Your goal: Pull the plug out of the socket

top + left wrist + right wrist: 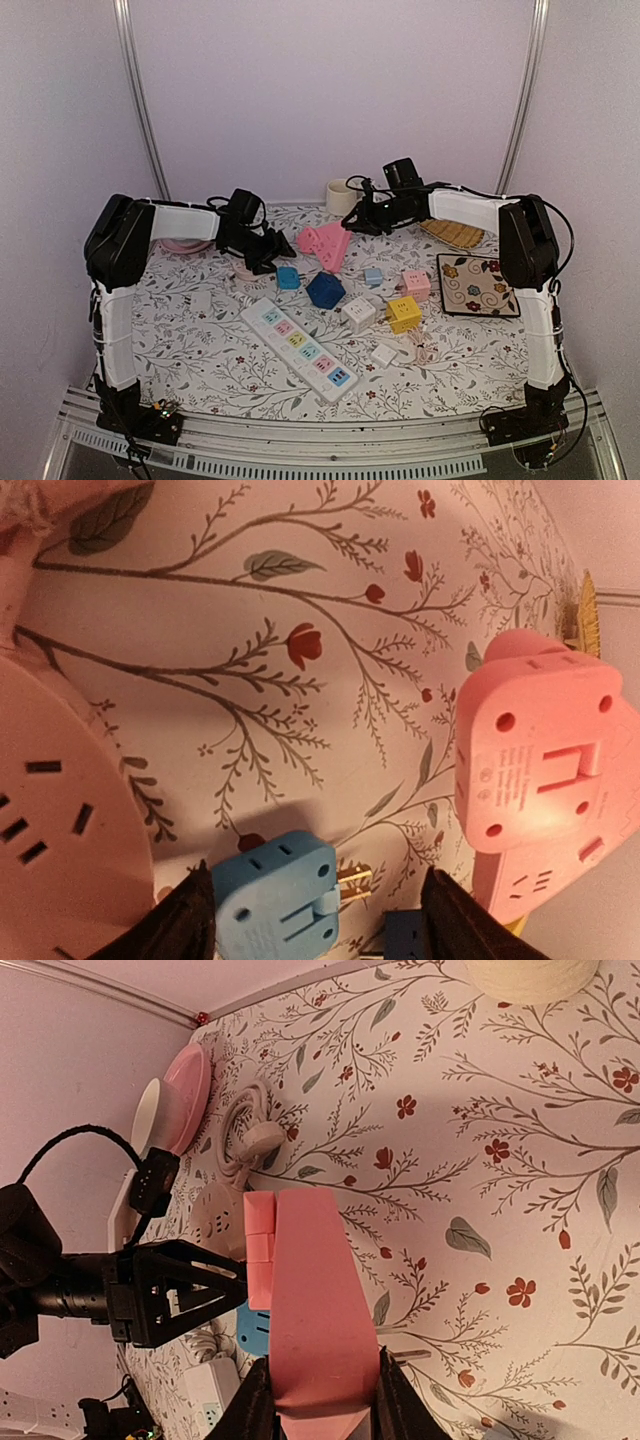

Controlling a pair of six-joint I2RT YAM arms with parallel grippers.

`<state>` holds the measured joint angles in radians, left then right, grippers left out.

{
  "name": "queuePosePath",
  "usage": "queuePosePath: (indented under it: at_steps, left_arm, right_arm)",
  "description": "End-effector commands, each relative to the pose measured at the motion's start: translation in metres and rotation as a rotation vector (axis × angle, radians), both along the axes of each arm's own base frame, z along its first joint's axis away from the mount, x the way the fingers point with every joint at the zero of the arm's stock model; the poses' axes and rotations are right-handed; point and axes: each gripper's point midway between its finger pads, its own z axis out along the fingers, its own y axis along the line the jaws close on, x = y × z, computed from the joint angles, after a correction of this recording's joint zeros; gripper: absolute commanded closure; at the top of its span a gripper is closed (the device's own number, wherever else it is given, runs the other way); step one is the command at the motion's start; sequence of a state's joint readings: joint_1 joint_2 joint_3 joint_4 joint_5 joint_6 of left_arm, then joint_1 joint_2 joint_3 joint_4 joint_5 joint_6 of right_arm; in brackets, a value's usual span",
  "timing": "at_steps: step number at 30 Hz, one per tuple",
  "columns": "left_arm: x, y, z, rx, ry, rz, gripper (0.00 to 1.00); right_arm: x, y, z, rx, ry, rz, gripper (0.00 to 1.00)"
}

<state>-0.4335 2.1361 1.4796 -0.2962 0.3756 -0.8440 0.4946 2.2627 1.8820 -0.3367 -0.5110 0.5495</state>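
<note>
left gripper [320, 920] open, blue plug [272, 900] loose between its fingers [185, 925], prongs [355, 882] bare: looks unplugged. right gripper [312, 1400] clamped on pink socket [310, 1290], likely bracing against the pull.

Ref = power strip [300, 348]. Left of it + near-edge side: open tablecloth [190, 350], only a small white plug [201, 299]. Behind it: blue plug [288, 278], navy cube [325, 291], pink socket [325, 244] bunched, gaps tight. Right of it: white cube [358, 313], yellow cube [404, 313], cable [425, 350] block low passes.
</note>
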Motion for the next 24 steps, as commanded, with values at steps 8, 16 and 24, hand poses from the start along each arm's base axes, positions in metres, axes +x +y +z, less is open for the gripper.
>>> queuePosePath:
  at_steps: [8, 16, 24]
  left_arm:
    - [0.009, 0.005, 0.035, 0.034, -0.086, 0.002, 0.28]
    - [0.02, -0.011, 0.087, -0.148, -0.179, 0.002, 0.26]
    - [0.026, -0.02, 0.123, -0.353, -0.203, 0.022, 0.25]
  right_arm:
    - [0.007, 0.004, 0.08, 0.12, -0.127, 0.021, 0.96]
    - [0.002, 0.01, 0.096, 0.179, -0.122, 0.053, 0.96]
    - [-0.008, 0.019, 0.124, 0.288, -0.115, 0.109, 0.96]
